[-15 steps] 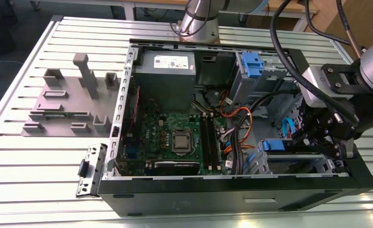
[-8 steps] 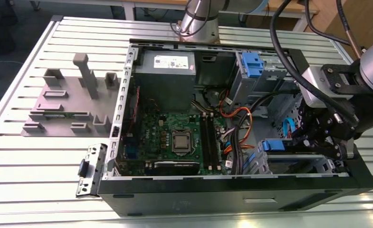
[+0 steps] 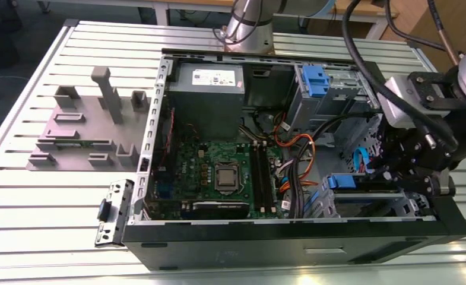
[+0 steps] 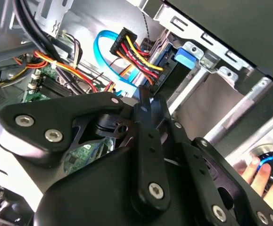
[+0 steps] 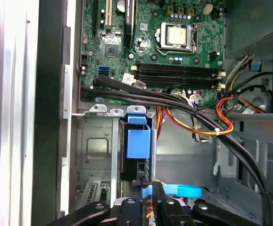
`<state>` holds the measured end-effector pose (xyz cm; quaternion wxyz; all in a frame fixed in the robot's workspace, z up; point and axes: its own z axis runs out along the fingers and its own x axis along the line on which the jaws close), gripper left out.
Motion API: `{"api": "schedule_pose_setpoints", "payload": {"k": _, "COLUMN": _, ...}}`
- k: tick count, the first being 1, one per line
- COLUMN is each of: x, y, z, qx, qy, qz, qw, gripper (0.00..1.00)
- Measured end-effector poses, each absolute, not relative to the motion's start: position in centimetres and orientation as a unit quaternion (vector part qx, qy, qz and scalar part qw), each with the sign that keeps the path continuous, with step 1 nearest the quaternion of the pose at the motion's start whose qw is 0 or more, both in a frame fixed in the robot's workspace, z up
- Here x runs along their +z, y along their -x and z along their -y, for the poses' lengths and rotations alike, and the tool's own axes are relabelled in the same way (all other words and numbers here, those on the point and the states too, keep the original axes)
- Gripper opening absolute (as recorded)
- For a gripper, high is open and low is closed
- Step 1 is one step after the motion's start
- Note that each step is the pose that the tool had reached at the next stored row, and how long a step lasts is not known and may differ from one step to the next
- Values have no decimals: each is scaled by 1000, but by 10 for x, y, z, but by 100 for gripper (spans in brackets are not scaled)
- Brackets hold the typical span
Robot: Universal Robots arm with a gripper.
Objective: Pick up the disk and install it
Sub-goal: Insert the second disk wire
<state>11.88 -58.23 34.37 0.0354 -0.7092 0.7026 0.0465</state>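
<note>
The disk stands on edge in the drive bay at the case's front corner, and I see mostly its blue bracket (image 3: pixel 342 181) (image 5: pixel 138 141) (image 4: pixel 183 59). In the exterior view, my gripper (image 3: pixel 379 173) reaches into the case from the right, just beside that bay. In both wrist views its black fingers (image 5: pixel 157 200) (image 4: pixel 145 106) are slightly apart at the tips with nothing seen between them. They sit close to the disk's near end. A blue data cable (image 5: pixel 181 190) and a power plug with coloured wires (image 4: pixel 127 42) hang right by the fingertips.
The open case (image 3: pixel 296 237) lies on a slatted table (image 3: pixel 27 196). Inside it are the motherboard (image 3: pixel 216 172), the grey power-supply box (image 3: pixel 209 89), a grey cage with a blue latch (image 3: pixel 316 80) and cable bundles (image 5: pixel 183 106). Grey fixtures (image 3: pixel 82 130) stand at the exterior view's left. A hand (image 4: pixel 261 176) shows outside the case.
</note>
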Motion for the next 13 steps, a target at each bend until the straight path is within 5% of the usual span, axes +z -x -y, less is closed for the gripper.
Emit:
{"api": "schedule_pose_setpoints", "payload": {"k": 5, "x": 345, "y": -119, "z": 582, "qx": 47, "qy": 709, "qz": -703, "qw": 36, "gripper": 24}}
{"api": "schedule_pose_setpoints", "payload": {"k": 9, "x": 345, "y": -119, "z": 582, "qx": 48, "qy": 709, "qz": -702, "qw": 37, "gripper": 10}}
{"api": "schedule_pose_setpoints", "payload": {"k": 13, "x": 342, "y": -119, "z": 583, "qx": 51, "qy": 709, "qz": -702, "qw": 37, "gripper": 10}}
